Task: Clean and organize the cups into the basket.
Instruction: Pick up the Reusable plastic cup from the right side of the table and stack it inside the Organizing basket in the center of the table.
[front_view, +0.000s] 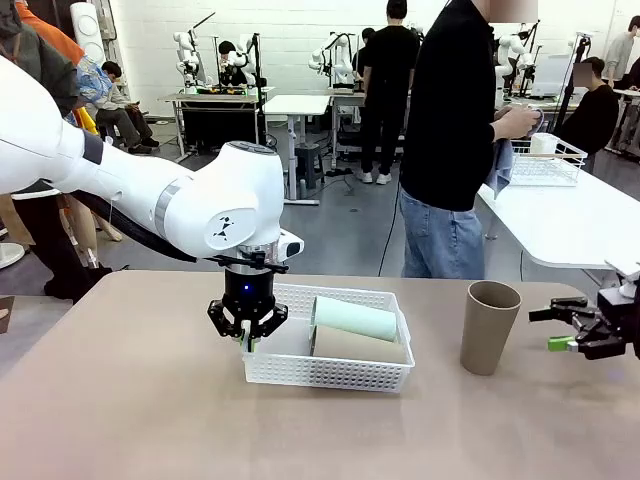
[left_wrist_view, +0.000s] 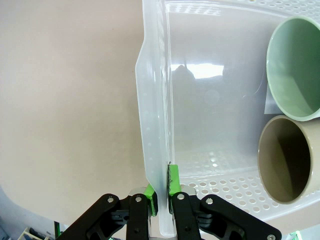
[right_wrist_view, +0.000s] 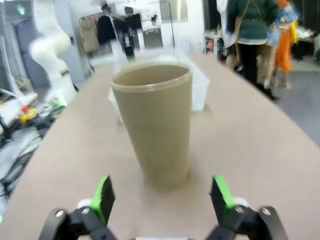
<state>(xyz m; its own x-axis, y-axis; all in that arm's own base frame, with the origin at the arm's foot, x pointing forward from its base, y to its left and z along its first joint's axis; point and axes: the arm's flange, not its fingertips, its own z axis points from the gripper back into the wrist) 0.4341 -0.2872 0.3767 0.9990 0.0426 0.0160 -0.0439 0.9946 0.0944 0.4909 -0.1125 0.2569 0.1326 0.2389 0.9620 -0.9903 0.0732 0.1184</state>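
The left gripper (front_view: 248, 335), low in the middle of the front view, is clamped on the left wall of the white basket (front_view: 330, 378), with one green pad (left_wrist_view: 173, 181) on each side of it. At the basket's right end a mint cup (front_view: 355, 318) and a tan cup (front_view: 357, 346) lie side by side on their sides. Toward the right of the frame an upright cup (front_view: 489, 327) stands on the table (front_view: 130, 400). The right gripper (front_view: 545, 328) is spread wide just beside it, not touching.

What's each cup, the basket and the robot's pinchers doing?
basket, on table, side wall pinched
mint green cup, on its side in the basket
tan cup in basket, on its side
tan cup on table, upright, outside basket
left jaws, shut on basket wall
right jaws, open, facing upright cup
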